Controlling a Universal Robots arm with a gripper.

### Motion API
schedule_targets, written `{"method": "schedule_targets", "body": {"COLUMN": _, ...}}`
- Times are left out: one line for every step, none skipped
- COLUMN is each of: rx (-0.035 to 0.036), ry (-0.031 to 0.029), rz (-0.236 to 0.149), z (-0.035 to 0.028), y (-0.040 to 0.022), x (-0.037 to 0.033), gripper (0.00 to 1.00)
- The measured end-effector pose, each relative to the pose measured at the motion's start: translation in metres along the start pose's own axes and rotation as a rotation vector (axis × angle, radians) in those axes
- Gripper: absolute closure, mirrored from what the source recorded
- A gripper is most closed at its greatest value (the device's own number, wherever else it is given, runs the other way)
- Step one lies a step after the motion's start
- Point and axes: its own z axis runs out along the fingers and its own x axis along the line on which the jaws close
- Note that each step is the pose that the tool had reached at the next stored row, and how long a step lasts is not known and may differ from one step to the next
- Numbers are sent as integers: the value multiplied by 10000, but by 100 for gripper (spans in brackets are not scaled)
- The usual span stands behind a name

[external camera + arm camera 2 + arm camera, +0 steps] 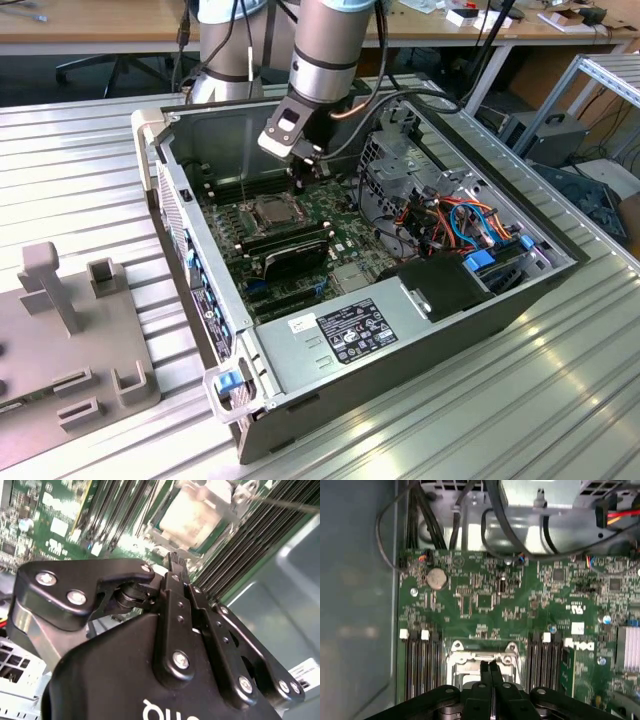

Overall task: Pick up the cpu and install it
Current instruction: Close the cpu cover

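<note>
Right, starting at the exterior view's left: a grey fixture [70, 330] with posts and slots sits on the ribbed bench [560, 400], well apart from the work. Next comes the open case [165, 190], lying on its side with the green board [345, 235] facing up. The cpu [272, 210] lies flat in the socket [247, 218] near the middle of the board, dull silvery face up. In the second wrist view the cpu [192, 517] reads as a pale square inside the metal frame. My gripper [299, 183] hangs close over the socket, fingers pressed together with nothing between them, and I cannot see it touching the cpu. The first wrist view shows the gripper [488, 666] closed above the socket's edge. Further right, orange and blue cables [455, 215] crowd the case.

I judge the cpu light, stiff and thin. Its smooth lid would likely slip under a loose pinch, and its underside would not forgive a scrape or a drop. I would take it by two opposite edges and keep it level, never pinching across the faces.
</note>
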Motion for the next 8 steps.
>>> {"method": "schedule_targets", "body": {"rx": -1, "ry": -1, "rz": -1, "z": 0, "y": -8, "x": 0, "gripper": 89}}
{"method": "schedule_targets", "body": {"rx": -1, "ry": 0, "rz": -2, "z": 0, "y": -8, "x": 0, "gripper": 89}}
{"method": "schedule_targets", "body": {"rx": -1, "ry": 0, "rz": -3, "z": 0, "y": -9, "x": 0, "gripper": 89}}
{"method": "schedule_targets", "body": {"rx": -1, "ry": 0, "rz": -2, "z": 0, "y": -10, "x": 0, "gripper": 89}}
{"method": "schedule_targets", "body": {"rx": -1, "ry": 0, "rz": -1, "z": 0, "y": -13, "x": 0, "gripper": 89}}
{"method": "schedule_targets", "body": {"rx": -1, "ry": 1, "rz": 0, "z": 1, "y": -23, "x": 0, "gripper": 89}}
{"method": "schedule_targets", "body": {"rx": -2, "ry": 2, "rz": -2, "z": 4, "y": -56, "x": 1, "gripper": 89}}
{"method": "schedule_targets", "body": {"rx": 0, "ry": -3, "rz": 0, "z": 7, "y": -95, "x": 2, "gripper": 89}}
